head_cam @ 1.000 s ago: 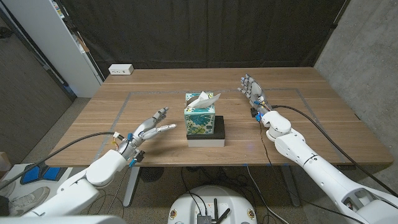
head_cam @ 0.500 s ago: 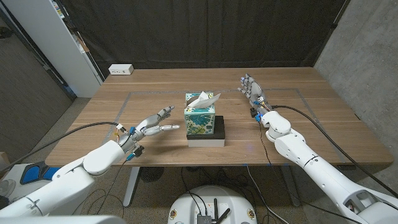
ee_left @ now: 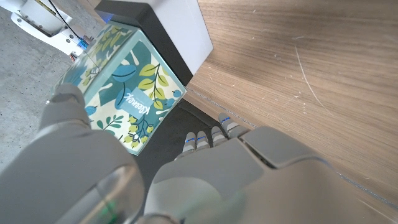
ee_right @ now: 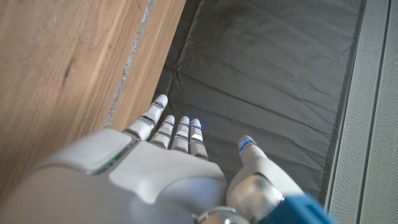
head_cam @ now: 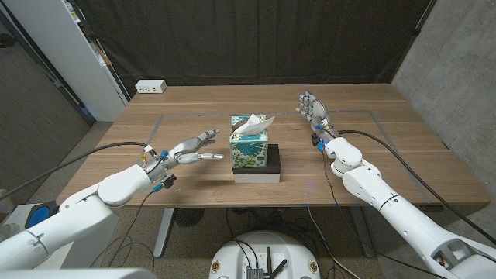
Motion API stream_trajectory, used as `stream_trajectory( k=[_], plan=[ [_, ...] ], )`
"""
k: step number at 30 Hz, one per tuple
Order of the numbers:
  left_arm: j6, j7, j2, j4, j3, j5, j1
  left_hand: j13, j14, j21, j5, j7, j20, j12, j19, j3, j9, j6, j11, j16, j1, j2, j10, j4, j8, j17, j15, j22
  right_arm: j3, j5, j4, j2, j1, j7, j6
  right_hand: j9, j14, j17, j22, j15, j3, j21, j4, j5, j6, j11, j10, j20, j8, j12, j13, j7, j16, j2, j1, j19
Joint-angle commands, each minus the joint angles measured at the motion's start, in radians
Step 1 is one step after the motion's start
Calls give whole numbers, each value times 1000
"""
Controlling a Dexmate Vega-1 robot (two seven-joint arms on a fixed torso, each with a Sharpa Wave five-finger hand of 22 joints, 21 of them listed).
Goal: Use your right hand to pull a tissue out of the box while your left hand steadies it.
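Standing on a flat black-and-white block (head_cam: 256,166) at the middle of the wooden table (head_cam: 372,163), the teal leaf-patterned cardboard tissue box (head_cam: 249,147) has a white tissue (head_cam: 255,123) poking up from its top slot. The left hand (head_cam: 186,150) hangs beside the box on the robot's left, fingers spread and reaching toward its side, holding nothing; a small gap separates the fingertips from the box in the head view. In the left wrist view the hand's palm (ee_left: 186,180) hides most of its fingers, and the box (ee_left: 124,93) is partly hidden behind the thumb. The right hand (head_cam: 315,111) is raised well apart on the box's right, fingers pointing level, away from the robot, loosely spread and empty. Its palm side can be seen in the right wrist view. A white power strip (head_cam: 150,87) lies at the table's far left corner
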Motion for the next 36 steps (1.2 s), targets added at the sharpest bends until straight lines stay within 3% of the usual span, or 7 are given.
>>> stream_trajectory(
  k=[1, 10, 29, 32, 36],
  plan=[
    [-23, -134, 13, 67, 58, -61, -111, -1, -100, 2, 3, -11, -28, 2, 17, 1, 1, -218, -5, 1, 28, 8, -155, 1, 16, 3, -10, 2, -1, -19, -52, -14, -10, -30, -32, 3, 4, -1, 2, -22, 3, -3, -4, 6, 7, 2, 3, 1, 6, 7, 6, 6, 6, 28, 4, 6],
    [-19, -288, 10, 125, 136, -113, -241, -1, -96, -8, -8, -21, -22, 13, 28, 4, 1, -148, -15, -9, 90, 15, -81, -7, 46, 3, -2, 1, 5, -29, -84, -25, -25, -51, -44, 3, 4, -1, 2, -22, 3, -5, -5, 6, 7, 1, 3, 2, 7, 7, 6, 5, 6, 28, 4, 9],
    [-90, -441, -77, 235, 239, -171, -398, -1, -82, -18, -19, -31, -12, -6, 33, 1, 1, -167, -23, -11, 151, 16, -85, -7, 41, 3, -5, 1, 26, -30, -121, -42, -57, -79, -54, 3, 11, -2, 3, -13, 6, -8, -8, 6, 8, 3, 3, 9, 7, 7, 6, 11, 7, 26, 2, 23],
    [-103, -447, -94, 252, 248, -175, -410, 0, -78, -19, -21, -33, -5, -9, 34, 0, 2, -174, -22, -10, 158, 15, -87, -7, 38, 3, -5, 1, 27, -34, -124, -47, -62, -80, -53, 3, 11, -2, 3, -12, 6, -8, -7, 6, 8, 4, 3, 10, 7, 7, 6, 12, 7, 25, 1, 25],
    [-123, -465, -119, 281, 258, -198, -424, 1, -57, -14, -27, -54, 44, -13, 57, -8, 4, -185, -35, -7, 182, 11, -82, -4, 37, 3, -4, 3, 32, -31, -129, -47, -69, -86, -52, 3, 14, -2, 3, -11, 6, -9, -8, 6, 8, 4, 4, 12, 7, 7, 6, 12, 7, 25, 1, 29]
  ],
)
